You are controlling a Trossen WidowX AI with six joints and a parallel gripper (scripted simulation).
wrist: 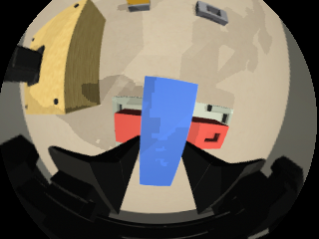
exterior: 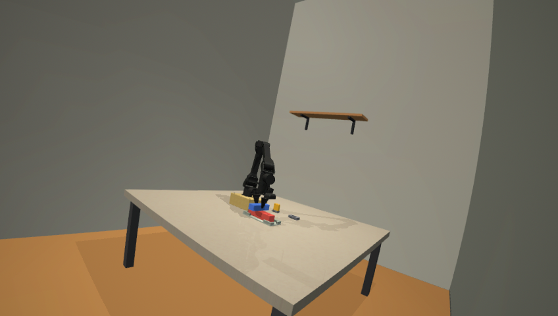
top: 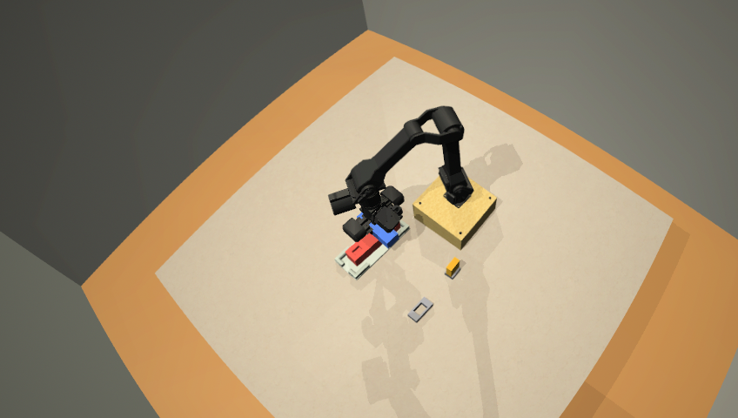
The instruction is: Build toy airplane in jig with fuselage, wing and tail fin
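Observation:
The red fuselage (top: 362, 249) (exterior: 266, 216) (wrist: 127, 126) lies lengthwise in the pale cradle (top: 368, 264) (wrist: 199, 109). The blue wing (top: 387, 237) (exterior: 253, 207) (wrist: 166, 115) lies crosswise over the fuselage and looks level; its tab and the socket under it are hidden, so I cannot tell whether it sits fully down. My gripper (exterior: 259, 205) (wrist: 160, 140) is slightly open, its fingers still close beside the wing's two long edges. The orange tail fin (top: 452, 266) (exterior: 276, 207) (wrist: 138, 1) stands upright in a small grey holder. The open slot near one end of the fuselage shows.
An empty grey holder (top: 414, 317) (exterior: 293, 217) (wrist: 201, 12) with a rectangular opening lies on the table beyond the tail fin. The arm's wooden base block (top: 450, 219) (exterior: 239, 201) (wrist: 82, 60) stands close to one end of the cradle.

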